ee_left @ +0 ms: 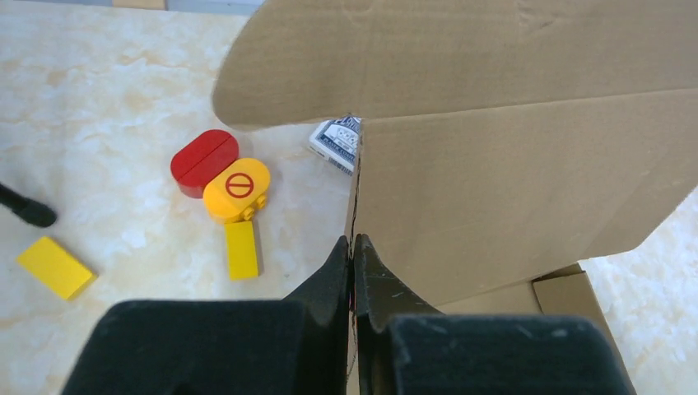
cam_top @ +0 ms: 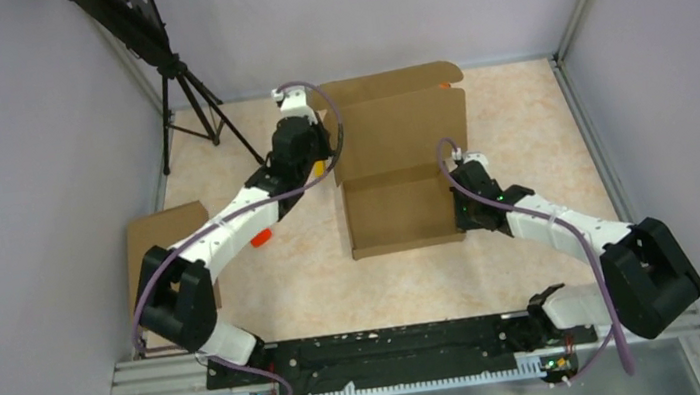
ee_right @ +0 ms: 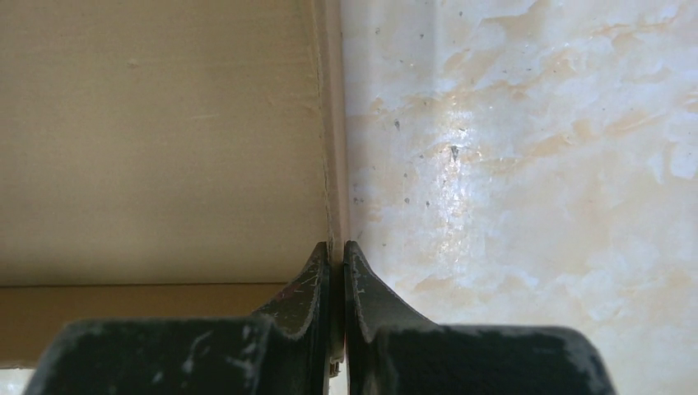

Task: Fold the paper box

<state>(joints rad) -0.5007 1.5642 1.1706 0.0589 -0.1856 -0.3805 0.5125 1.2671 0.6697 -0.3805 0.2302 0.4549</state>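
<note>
- Top view: the plain brown corrugated-cardboard paper box (cam_top: pixel 403 206) sat mid-table, a shallow rectangular tray nearest the arms with a round-cornered lid panel up behind it. Left gripper (cam_top: pixel 330 160) was at the lid's left edge and right gripper (cam_top: pixel 455 200) at the tray's right wall. A second brown cardboard box (cam_top: pixel 164 230) lay at the left edge of the marble-pattern table (cam_top: pixel 530 135). Open tabletop lay right of the paper box.
- Left wrist: fingers were pressed together on a thin upright cardboard edge. To its left, a red half-round block (ee_left: pixel 203 160) touched a yellow oval block (ee_left: pixel 237 189). Two yellow bricks (ee_left: pixel 241 249) were nearby, and a card deck (ee_left: pixel 337 141) lay by the flap.
- Right wrist: fingers pinched the tray's side wall, with matte cardboard to the left and glossy tabletop to the right.
</note>
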